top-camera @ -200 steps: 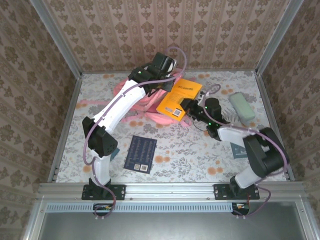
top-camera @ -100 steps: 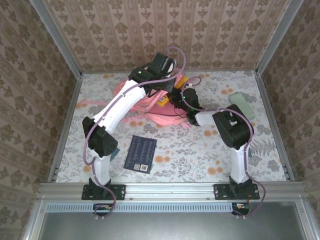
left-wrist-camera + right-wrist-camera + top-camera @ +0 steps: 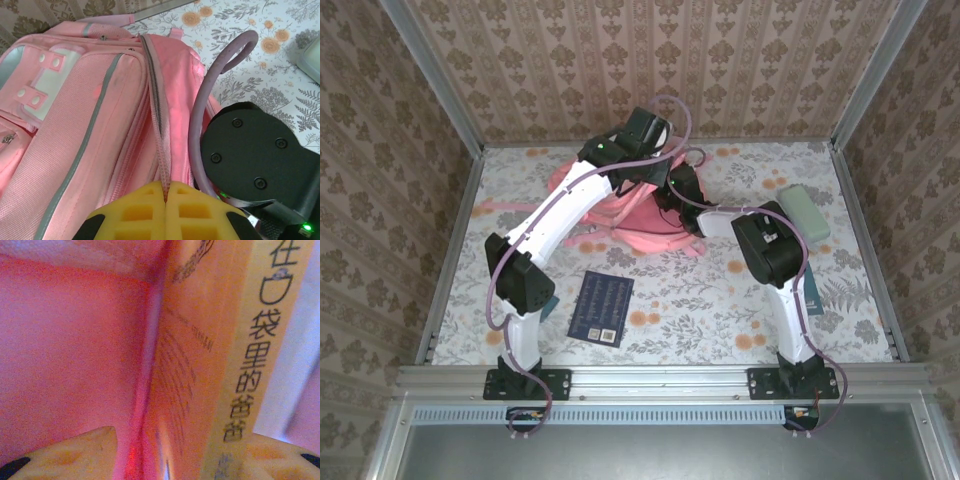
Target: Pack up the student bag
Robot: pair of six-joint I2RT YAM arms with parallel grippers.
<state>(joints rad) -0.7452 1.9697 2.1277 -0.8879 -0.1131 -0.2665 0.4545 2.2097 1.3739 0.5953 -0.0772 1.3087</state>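
Spine lettering on orange book (image 3: 200, 365): 在口袋里的爸… Tucked inside pink student bag (image 3: 75, 125). Right gripper (image 3: 182, 437): apart, straddling book. Left gripper (image 3: 165, 192): clamped on bag zip seam.

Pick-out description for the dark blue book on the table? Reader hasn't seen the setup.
Find the student bag, the big pink backpack at the back middle of the table. Nearer the arm bases, the dark blue book lies flat beside the left arm's lower link. Its dark cover sets it apart from the pale green case at far right.
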